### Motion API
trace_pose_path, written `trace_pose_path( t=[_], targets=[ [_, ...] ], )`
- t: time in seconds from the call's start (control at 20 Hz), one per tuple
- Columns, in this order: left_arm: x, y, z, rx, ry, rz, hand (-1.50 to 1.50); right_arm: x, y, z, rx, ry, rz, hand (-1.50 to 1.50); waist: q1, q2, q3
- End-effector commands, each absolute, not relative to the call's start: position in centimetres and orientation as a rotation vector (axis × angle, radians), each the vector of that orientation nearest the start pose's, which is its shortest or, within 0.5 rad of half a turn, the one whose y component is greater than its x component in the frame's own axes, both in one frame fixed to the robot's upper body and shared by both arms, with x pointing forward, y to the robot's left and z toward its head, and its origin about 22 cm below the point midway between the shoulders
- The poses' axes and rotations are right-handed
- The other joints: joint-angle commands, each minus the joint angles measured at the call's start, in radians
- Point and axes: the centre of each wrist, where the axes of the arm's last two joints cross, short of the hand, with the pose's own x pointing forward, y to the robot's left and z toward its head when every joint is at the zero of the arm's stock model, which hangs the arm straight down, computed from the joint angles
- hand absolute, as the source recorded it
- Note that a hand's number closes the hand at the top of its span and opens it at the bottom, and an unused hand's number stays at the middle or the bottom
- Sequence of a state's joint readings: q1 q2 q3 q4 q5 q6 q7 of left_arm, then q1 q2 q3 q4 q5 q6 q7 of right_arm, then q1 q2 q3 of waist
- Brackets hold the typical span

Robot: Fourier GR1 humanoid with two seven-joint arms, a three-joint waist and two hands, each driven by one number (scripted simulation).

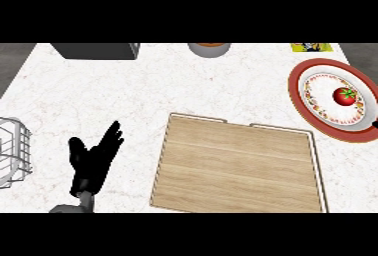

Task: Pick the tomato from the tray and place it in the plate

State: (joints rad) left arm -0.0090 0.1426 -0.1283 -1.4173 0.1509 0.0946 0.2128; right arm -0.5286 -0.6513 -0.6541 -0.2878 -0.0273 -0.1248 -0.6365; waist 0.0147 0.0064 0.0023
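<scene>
Left hand (pixel 92 157) rests open, fingers up; tomato (pixel 345 95) on plate (pixel 299 82).

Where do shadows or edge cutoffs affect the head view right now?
Head view: lighting is even, no glare; the tomato on the plate reads clearly; faint shadow under the tray edge; the plate is clipped at the right edge; the left hand shows whole, open; the right hand is cut off at the right edge, only a fingertip in view.

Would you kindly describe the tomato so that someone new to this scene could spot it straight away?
Start at the wooden tray in the middle of the white counter, then look to its upper right, where a red-rimmed plate sits near the counter's right edge. The tomato lies in that plate's middle: small, round and red with a green top, the only food on it.
</scene>
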Motion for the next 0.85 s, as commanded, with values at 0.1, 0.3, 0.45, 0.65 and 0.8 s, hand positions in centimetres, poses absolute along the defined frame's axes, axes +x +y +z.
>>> trace_pose_path(
  t=[0.1,0.3,0.45,0.65,0.8],
  targets=[
    [22.4,24.7,-3.4,0.009,-1.184,-0.013,0.00,24.7,-50.8,-2.3,-0.761,-1.566,-0.290,-1.50,-0.011,-0.006,-0.002],
    [23.0,24.1,-3.3,-0.007,-1.178,0.015,0.00,21.8,-51.0,-4.1,-0.792,-1.541,-0.208,-1.50,-0.016,-0.007,-0.003],
    [22.1,23.2,-3.9,0.001,-1.181,0.009,0.00,19.9,-50.8,-5.2,-0.790,-1.512,-0.185,-1.50,-0.018,-0.008,-0.003],
    [22.2,26.5,-4.0,0.007,-1.205,0.012,0.00,20.2,-50.0,-4.2,-0.795,-1.498,-0.197,-1.50,-0.017,-0.008,-0.003],
    [21.5,22.0,-4.3,0.006,-1.171,0.009,0.00,19.1,-48.3,-5.6,-0.803,-1.476,-0.200,-1.50,-0.017,-0.008,-0.003]
  ],
)
